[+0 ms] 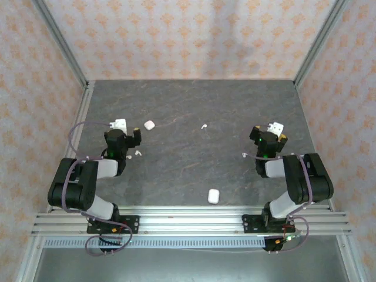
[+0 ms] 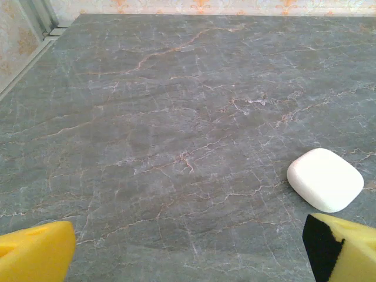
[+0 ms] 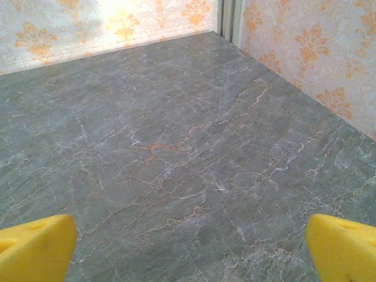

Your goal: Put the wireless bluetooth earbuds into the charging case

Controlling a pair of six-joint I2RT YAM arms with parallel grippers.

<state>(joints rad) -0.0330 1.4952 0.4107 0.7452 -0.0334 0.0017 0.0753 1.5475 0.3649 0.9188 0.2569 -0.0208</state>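
Note:
Tiny white earbuds lie scattered on the grey marble table: one [image 1: 204, 126] at mid-table, two [image 1: 138, 153] beside my left arm, one [image 1: 245, 154] just left of my right arm. A closed white charging case [image 1: 149, 124] rests to the right of my left gripper [image 1: 124, 130]; in the left wrist view that case [image 2: 325, 179] lies just beyond the right yellow finger [image 2: 346, 249]. The left gripper [image 2: 188, 249] is open with bare table between its fingers. My right gripper [image 1: 269, 130] is also open [image 3: 191, 247], with bare table between its yellow fingers [image 3: 35, 249].
A second white case [image 1: 213, 196] lies near the front edge, between the two arm bases. Metal frame posts and patterned walls [image 1: 176, 35] close in the table on three sides; the right wall [image 3: 305, 64] stands close to my right gripper.

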